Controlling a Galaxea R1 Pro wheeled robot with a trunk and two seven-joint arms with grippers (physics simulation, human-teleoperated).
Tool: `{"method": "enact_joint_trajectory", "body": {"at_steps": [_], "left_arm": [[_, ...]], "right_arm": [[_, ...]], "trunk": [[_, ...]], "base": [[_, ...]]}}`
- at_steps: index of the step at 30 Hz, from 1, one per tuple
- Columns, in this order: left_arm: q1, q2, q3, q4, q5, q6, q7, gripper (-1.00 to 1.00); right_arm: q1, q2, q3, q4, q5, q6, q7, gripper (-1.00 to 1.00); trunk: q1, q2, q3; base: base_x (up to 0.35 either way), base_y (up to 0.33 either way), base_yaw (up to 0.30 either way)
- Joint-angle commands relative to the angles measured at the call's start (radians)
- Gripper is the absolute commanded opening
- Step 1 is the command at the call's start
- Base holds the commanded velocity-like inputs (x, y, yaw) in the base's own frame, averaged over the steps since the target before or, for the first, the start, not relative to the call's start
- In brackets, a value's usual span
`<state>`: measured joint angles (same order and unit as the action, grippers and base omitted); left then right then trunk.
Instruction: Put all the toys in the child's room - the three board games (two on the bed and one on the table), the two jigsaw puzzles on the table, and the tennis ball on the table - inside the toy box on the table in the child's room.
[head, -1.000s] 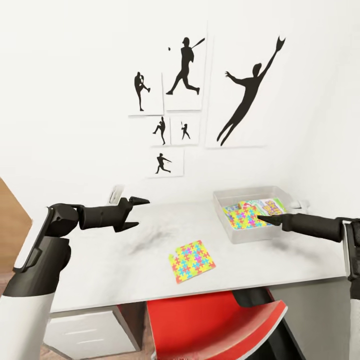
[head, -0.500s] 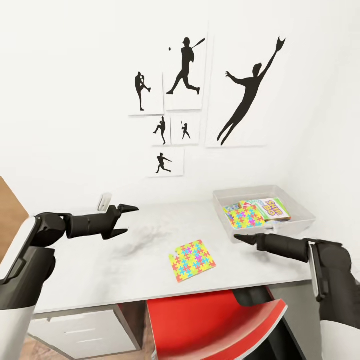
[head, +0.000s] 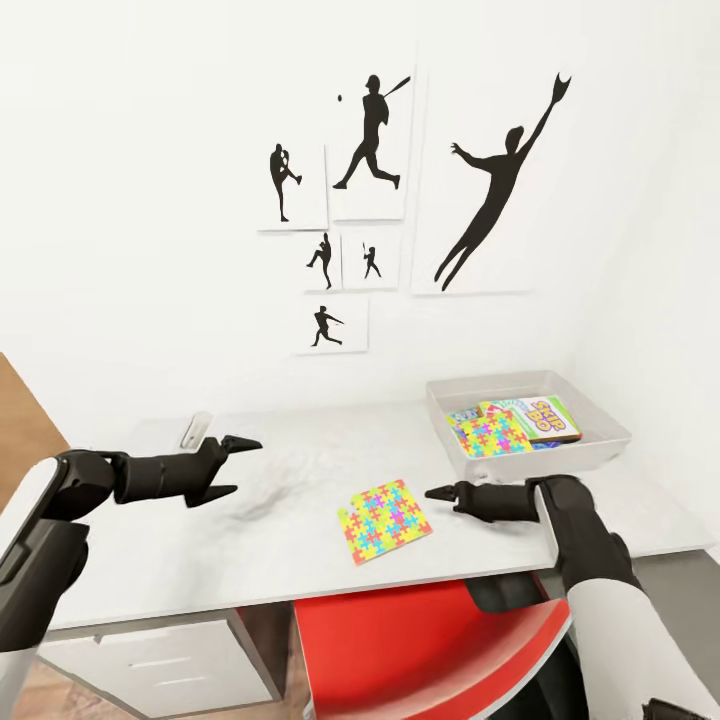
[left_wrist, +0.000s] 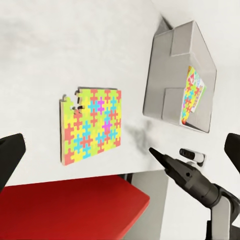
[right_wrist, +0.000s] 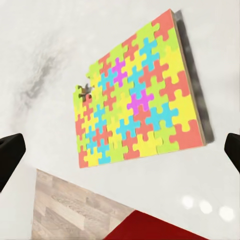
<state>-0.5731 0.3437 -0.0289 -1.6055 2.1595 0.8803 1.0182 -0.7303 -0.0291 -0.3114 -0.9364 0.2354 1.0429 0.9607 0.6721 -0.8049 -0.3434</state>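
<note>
Now thin multicoloured jigsaw puzzle square (head: 385, 521) lies flat on pale grey tabletop (head: 250, 540) near front edge, above red chair (head: 430, 650). Right gripper (head: 440, 494) just beside it, fingers spread, empty. Left gripper (head: 232, 468) spread, well apart. Risk: thin piece resists pinching, slides off edge.

Child's room, domestic interior. White walls hung with black silhouette pictures (head: 372, 140) of baseball players and a leaping figure; pale grey desk (head: 300, 470) with white drawer unit beneath; red chair (head: 430, 650) tucked under it; wood plank floor (right_wrist: 65, 210). On the desk: a multicoloured jigsaw puzzle (head: 385, 521) and a grey toy box (head: 600, 445) holding printed game boxes (head: 545, 415).
</note>
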Motion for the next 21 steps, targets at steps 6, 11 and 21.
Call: {"method": "enact_joint_trajectory", "body": {"at_steps": [6, 11, 21], "left_arm": [[0.029, 0.006, 0.011, -0.001, 0.009, 0.000, 0.010, 1.00], [0.034, 0.007, 0.027, -0.001, 0.010, 0.000, 0.010, 1.00], [0.055, 0.006, 0.033, -0.001, 0.010, 0.024, 0.009, 1.00]], "right_arm": [[-0.048, 0.044, -0.006, 0.089, 0.009, -0.066, -0.087, 1.00], [-0.094, 0.055, -0.008, 0.187, 0.008, -0.098, -0.126, 1.00], [-0.119, 0.060, -0.010, 0.272, 0.007, -0.123, -0.194, 1.00]], "trunk": [[0.000, -0.001, -0.001], [0.000, -0.001, -0.001], [0.000, -0.001, -0.001]], "base": [[0.000, 0.000, 0.000], [0.000, 0.000, 0.000], [0.000, 0.000, 0.000]]}}
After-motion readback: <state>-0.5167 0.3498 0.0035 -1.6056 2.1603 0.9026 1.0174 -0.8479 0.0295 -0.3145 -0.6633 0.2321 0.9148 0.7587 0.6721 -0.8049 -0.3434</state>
